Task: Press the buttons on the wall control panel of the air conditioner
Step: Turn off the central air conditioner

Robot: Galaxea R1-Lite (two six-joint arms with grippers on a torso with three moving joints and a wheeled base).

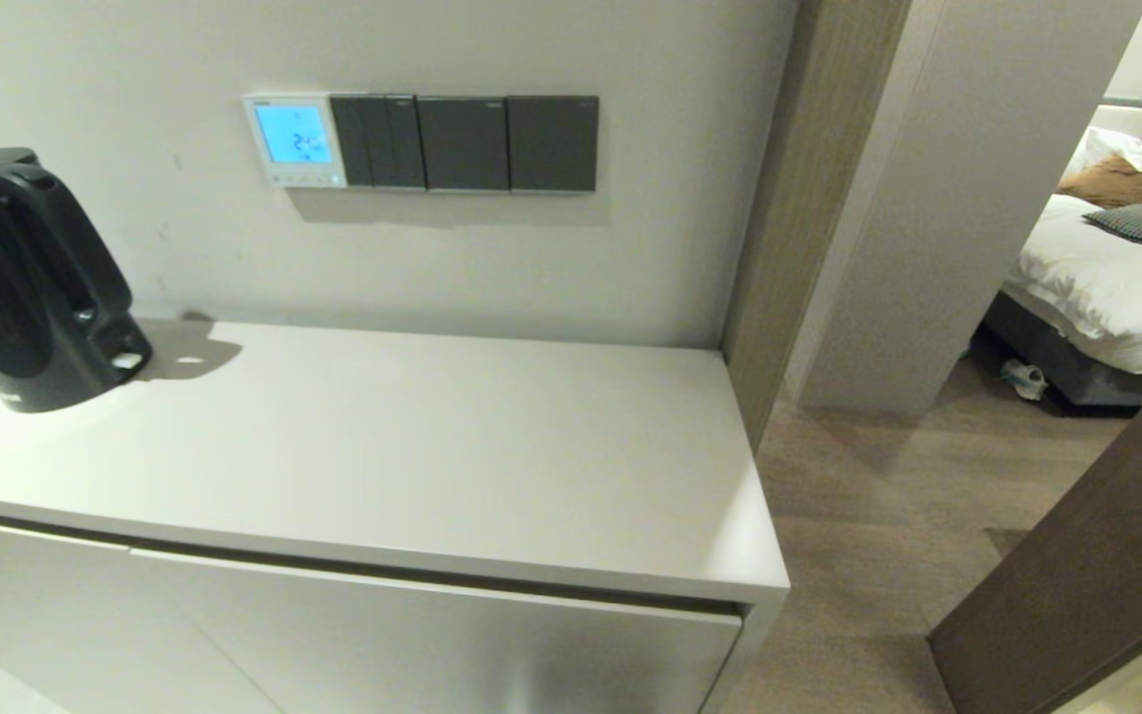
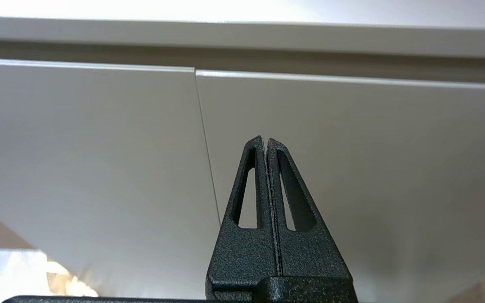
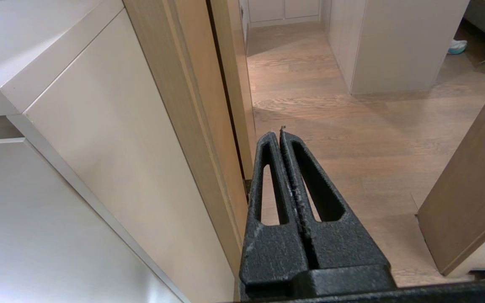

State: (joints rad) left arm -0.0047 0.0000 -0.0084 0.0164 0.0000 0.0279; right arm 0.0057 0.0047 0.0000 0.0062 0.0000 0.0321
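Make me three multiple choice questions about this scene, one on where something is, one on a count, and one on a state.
1. Where is the kettle?
A. On the floor
B. On the cabinet top, at its left end
C. On the bed

2. How many dark switch plates sit beside the panel?
A. One
B. Three
C. Five

3. What state is the left gripper in?
A. Shut, holding nothing
B. Wide open
C. Shut on the kettle

Answers: 1 B, the kettle stands on the top by the wall. 2 B, three plates line up to the right of the lit panel. 3 A, the left wrist view shows its fingers pressed together before the cabinet doors; the right gripper is likewise shut.
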